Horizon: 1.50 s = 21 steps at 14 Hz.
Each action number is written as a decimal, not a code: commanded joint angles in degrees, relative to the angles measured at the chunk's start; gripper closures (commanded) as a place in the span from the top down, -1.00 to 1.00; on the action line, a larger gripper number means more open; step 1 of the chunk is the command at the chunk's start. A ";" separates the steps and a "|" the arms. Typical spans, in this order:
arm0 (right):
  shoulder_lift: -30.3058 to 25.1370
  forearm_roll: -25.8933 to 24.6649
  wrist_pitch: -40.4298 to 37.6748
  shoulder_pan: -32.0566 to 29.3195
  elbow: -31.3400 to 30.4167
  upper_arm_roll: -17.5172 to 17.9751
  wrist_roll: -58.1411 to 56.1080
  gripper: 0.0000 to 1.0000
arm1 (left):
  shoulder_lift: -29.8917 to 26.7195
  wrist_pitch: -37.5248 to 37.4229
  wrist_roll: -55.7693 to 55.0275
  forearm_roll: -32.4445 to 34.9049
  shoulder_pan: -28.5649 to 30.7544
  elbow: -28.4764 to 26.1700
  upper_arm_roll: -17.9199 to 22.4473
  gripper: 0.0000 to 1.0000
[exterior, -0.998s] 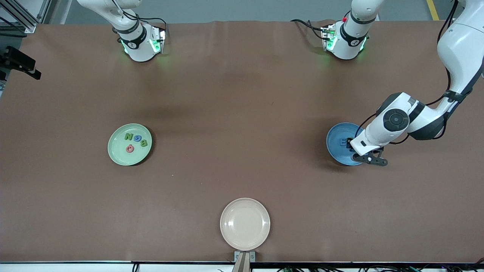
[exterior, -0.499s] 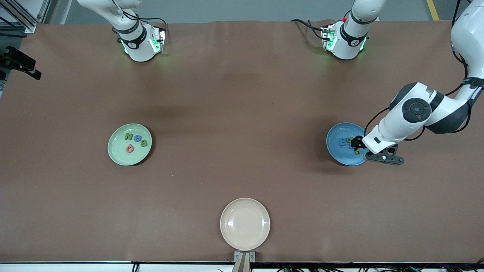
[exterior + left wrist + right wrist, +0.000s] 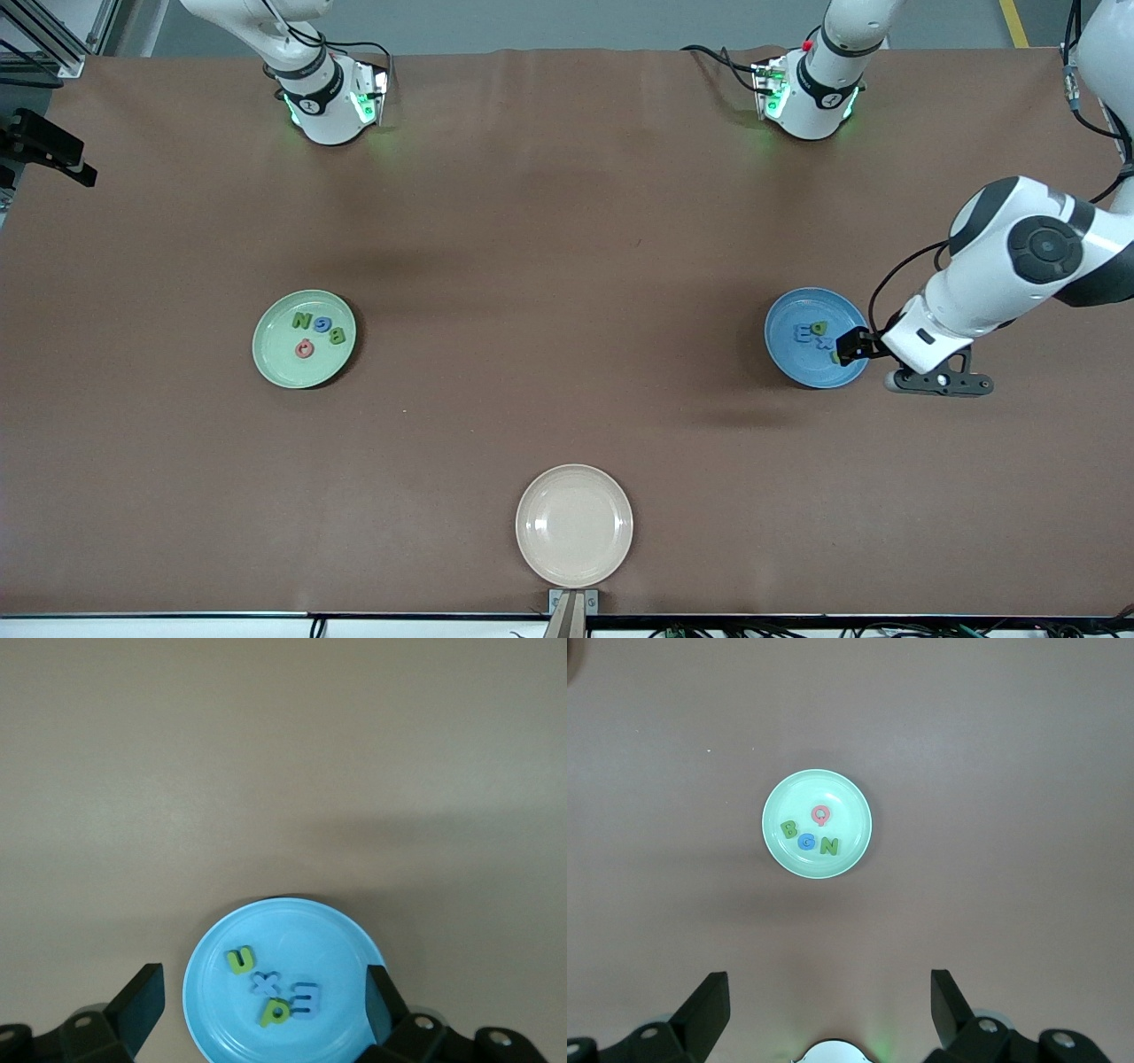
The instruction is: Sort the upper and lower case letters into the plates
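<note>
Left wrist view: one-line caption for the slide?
Open left gripper above the blue plate holding green u, blue x, green p and sideways blue m.

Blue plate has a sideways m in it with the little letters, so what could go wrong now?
1. The blue E may stay missorted with the green u, blue x and green p in the blue plate.
2. The open left gripper, well above the rim, could nudge that plate if it came down again.
</note>
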 commanded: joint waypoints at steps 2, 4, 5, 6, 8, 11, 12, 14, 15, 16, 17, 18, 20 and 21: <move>-1.41 -0.10 0.17 -0.04 -1.51 0.06 0.11 1.00 | -7.69 -5.68 7.99 -11.72 -7.20 8.69 8.99 1.00; -1.41 -0.10 0.17 -0.04 -1.59 0.06 0.11 1.00 | -12.34 -7.62 13.17 -18.40 -13.34 12.04 17.59 1.00; -1.49 -0.10 0.17 -0.04 -1.59 0.06 0.11 1.00 | -15.50 -7.63 15.98 -23.48 -17.46 12.58 23.82 1.00; -1.49 -0.10 0.17 -0.04 -1.59 0.06 0.11 1.00 | -18.75 -7.63 19.06 -29.01 -22.03 12.50 30.93 1.00; -1.49 -0.10 0.17 -0.13 -1.59 0.06 0.11 1.00 | -23.59 -7.71 25.99 -36.25 -32.57 11.97 45.51 1.00; -1.41 -0.10 0.17 -0.13 -1.59 0.06 0.11 1.00 | -27.82 -9.55 30.16 -38.91 -47.52 11.70 63.21 1.00; -1.41 -0.10 0.17 -0.13 -1.59 0.06 0.11 1.00 | -28.70 -10.08 30.07 -39.17 -50.70 11.70 66.73 1.00; -1.49 -0.10 0.17 -0.13 -1.59 0.06 0.11 1.00 | -30.11 -12.10 30.16 -40.75 -55.11 11.70 72.37 1.00; -1.41 -0.10 0.17 -0.13 -1.59 0.06 0.11 1.00 | -30.81 -12.28 30.16 -41.02 -55.82 11.62 73.70 1.00; -1.49 -0.10 0.17 -0.13 -1.68 0.06 0.11 1.00 | -31.08 -12.28 30.16 -41.28 -56.00 11.62 74.15 1.00; -1.49 -0.10 0.17 -0.13 -1.68 0.06 0.11 1.00 | -31.61 -12.28 30.07 -41.29 -56.44 11.62 74.76 1.00; -1.49 -0.10 0.17 -0.13 -1.68 0.06 0.11 1.00 | -31.87 -12.37 30.07 -41.29 -56.96 11.53 75.38 1.00; -1.41 -0.10 0.17 -0.13 -1.68 0.06 0.11 1.00 | -33.36 -12.46 30.16 -41.29 -57.93 10.30 76.43 1.00; -1.41 -0.10 0.17 -0.13 -1.68 0.06 0.11 1.00 | -34.24 -12.46 30.07 -41.29 -58.02 9.69 76.44 1.00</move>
